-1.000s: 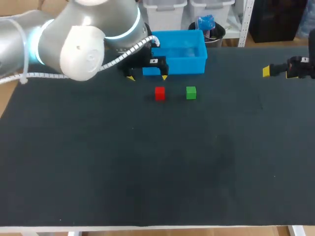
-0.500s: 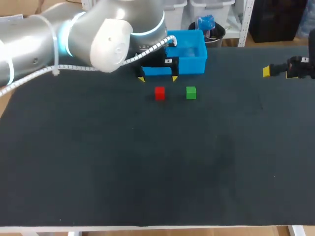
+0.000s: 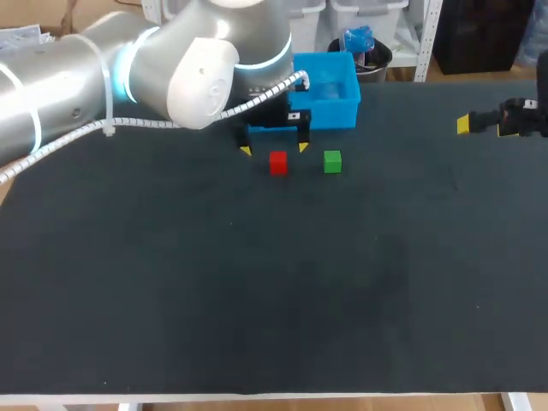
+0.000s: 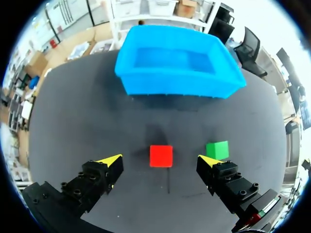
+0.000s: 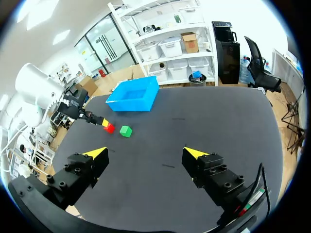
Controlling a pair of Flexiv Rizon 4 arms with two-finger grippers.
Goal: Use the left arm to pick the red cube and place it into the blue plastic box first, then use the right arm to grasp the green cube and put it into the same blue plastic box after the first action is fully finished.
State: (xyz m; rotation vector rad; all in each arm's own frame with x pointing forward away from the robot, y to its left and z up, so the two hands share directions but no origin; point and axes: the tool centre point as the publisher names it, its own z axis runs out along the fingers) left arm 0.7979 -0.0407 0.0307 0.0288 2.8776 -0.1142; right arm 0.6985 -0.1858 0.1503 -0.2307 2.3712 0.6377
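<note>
Surface (image 3: 257,282): black, matte, bearing every item listed here.
Blue plastic box (image 3: 336,111): open-topped tub, upright, set at the far edge of the surface near its middle.
Red cube (image 3: 277,162): lying on the surface in front of the blue plastic box, apart from its near wall. In the left wrist view it sits midway between the two yellow tips, with a clear gap to each and touched by neither.
Green cube (image 3: 332,161): on the surface just beside the red cube, on the side towards the right arm, with a narrow gap between the two. It lies in the same row in front of the box. In the left wrist view it is close ahead of one yellow tip, and the head view shows it apart from that tip.
Left arm (image 3: 77,86): silver, entering from the left side of the head view and reaching to the box's near wall, its wrist by the red cube.
Left fingers (image 4: 104,170): spread wide, holding nothing. The tips stand to either side of the red cube; how high they hang above the surface cannot be told.
Right arm (image 3: 524,118): only its end shows, at the right edge of the head view, well apart from box and cubes.
Right fingers (image 5: 90,162): spread wide, holding nothing, black surface between them. In the right wrist view the box, both cubes and the left arm all lie far ahead
</note>
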